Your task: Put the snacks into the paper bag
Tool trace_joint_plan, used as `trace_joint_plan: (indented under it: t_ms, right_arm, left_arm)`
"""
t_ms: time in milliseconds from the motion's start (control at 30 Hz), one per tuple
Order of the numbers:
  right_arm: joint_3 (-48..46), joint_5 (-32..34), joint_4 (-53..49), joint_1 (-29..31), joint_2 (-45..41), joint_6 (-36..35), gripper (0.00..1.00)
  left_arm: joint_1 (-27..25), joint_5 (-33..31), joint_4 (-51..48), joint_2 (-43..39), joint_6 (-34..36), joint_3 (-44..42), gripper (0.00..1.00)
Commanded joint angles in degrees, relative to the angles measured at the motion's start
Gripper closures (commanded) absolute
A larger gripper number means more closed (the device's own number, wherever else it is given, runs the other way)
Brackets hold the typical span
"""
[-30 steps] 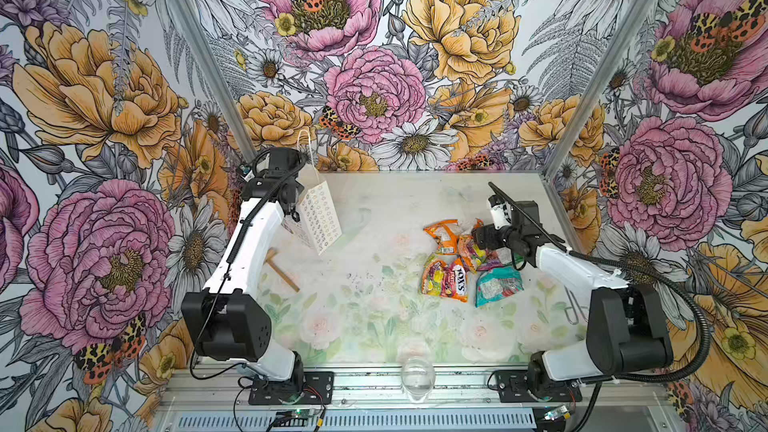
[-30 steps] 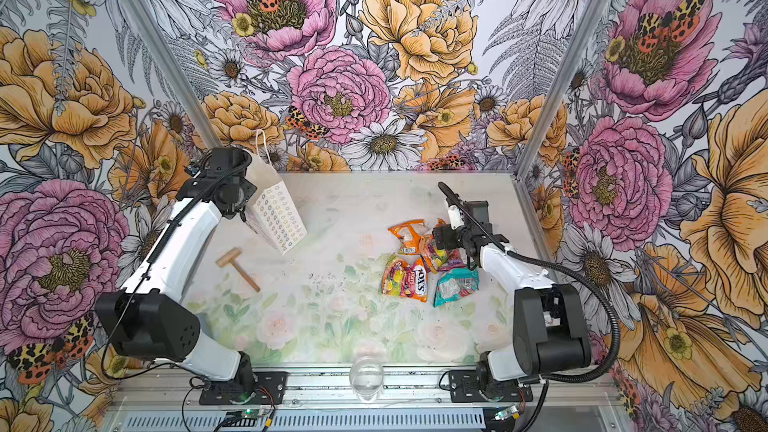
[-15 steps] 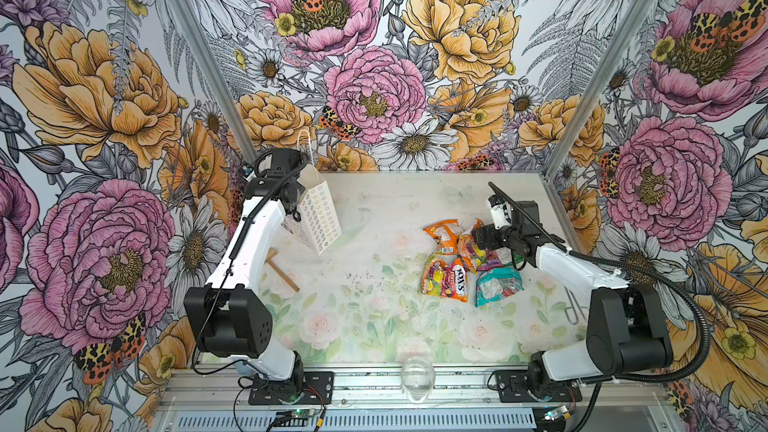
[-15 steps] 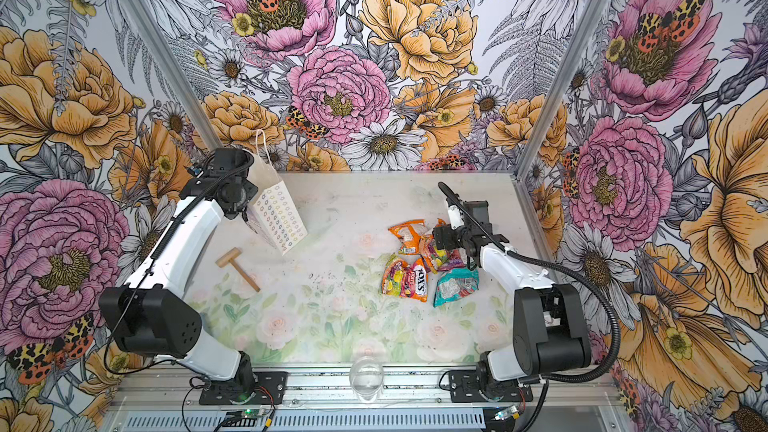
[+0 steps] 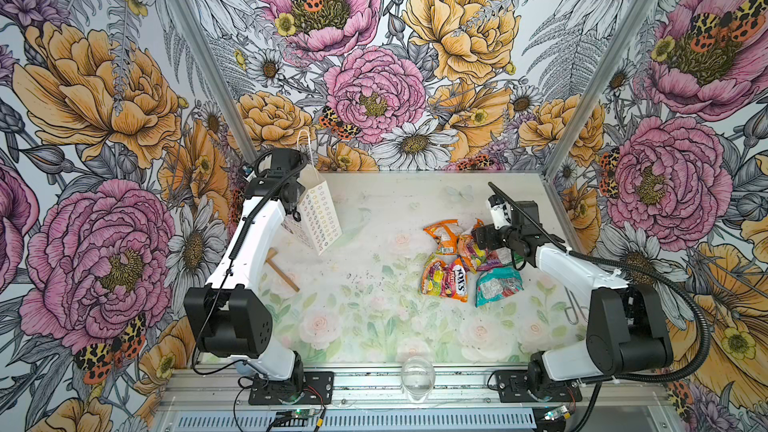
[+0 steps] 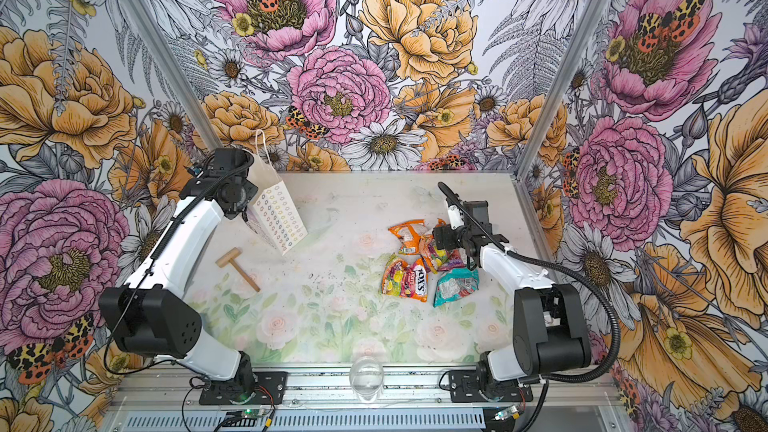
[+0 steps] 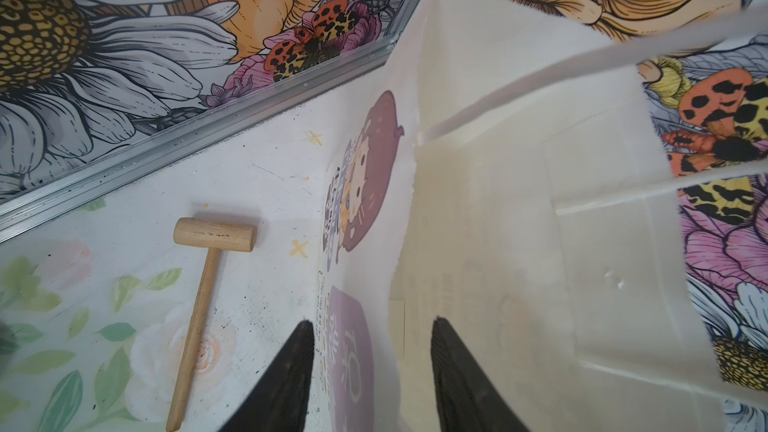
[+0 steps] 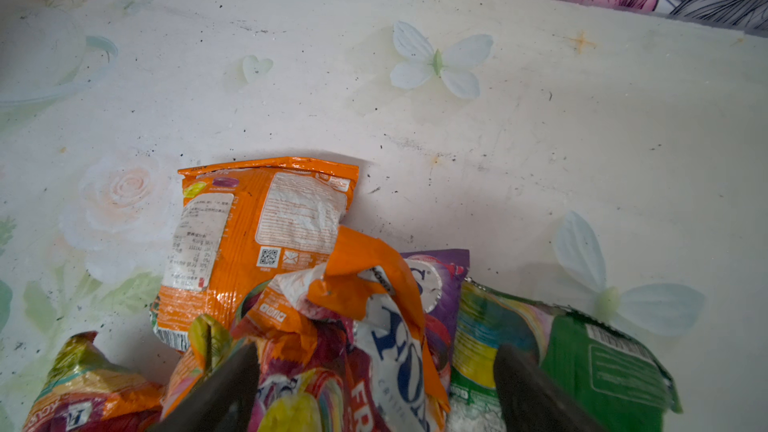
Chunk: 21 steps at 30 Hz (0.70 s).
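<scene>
Snacks (image 5: 446, 280) lie heaped at the right of the table (image 5: 374, 326), well apart from the paper bag (image 5: 318, 218) at back left, whose wall your left gripper (image 7: 371, 322) straddles with jaws parted, not pinching it, while your right gripper (image 8: 376, 349) hangs, jaws spread wide and holding nothing, over the orange FOX'S packet (image 8: 386, 317).

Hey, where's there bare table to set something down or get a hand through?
Widest bare patch: the middle, between the bag and mallet on one side and the snacks on the other. Also free: the front strip by the glass, and the back strip along the wall. Crowded: the overlapping snacks under the right gripper, and the bag corner.
</scene>
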Motion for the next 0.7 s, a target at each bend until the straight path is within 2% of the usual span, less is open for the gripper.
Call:
trace_joint_plan:
  t_ms: [0,667]
  right_arm:
    - [0.12,-0.03,0.28,0.52,0.85,-0.81,0.1]
    - [0.03,-0.05,0.35,0.49,0.45,-0.72,0.11]
  left_arm:
    - [0.58,0.96,-0.23,-0.15,0.96,1.8,0.54]
    - [0.88,1.71,-0.05,-0.2,1.53,1.54,0.76]
